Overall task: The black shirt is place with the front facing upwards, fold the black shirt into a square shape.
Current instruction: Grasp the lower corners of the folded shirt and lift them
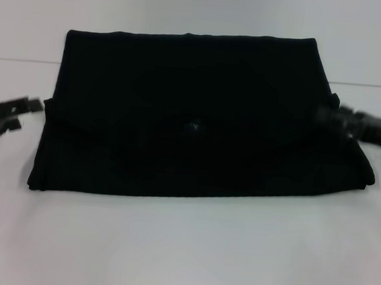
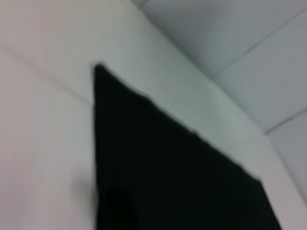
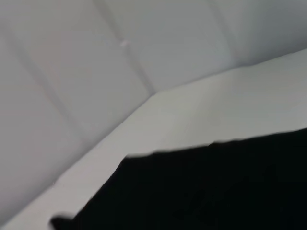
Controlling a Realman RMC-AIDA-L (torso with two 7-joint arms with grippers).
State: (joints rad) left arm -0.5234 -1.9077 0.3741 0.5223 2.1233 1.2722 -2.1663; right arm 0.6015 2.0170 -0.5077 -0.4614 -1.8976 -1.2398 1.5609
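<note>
Bare white table (image 1: 182, 247) fills the lower frame; above it, centre, the black shirt (image 1: 199, 117) lies folded into a rough rectangle. Left gripper (image 1: 8, 113) at mid-left looks open; whether the right gripper (image 1: 366, 127) at mid-right grips I cannot tell. Folding seems nearly finished; squaring likely remains.

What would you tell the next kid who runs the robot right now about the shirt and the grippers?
Left gripper: off the left side of the black shirt, holding nothing that shows.
Right gripper: at the shirt's right edge; grip unclear.
The shirt lies on the white table, folded into a wide rectangle, layers overlapping across the front.
Done: sleeves and sides look tucked in.
Left: probably one more fold to make it square, then tidy the edges.
</note>
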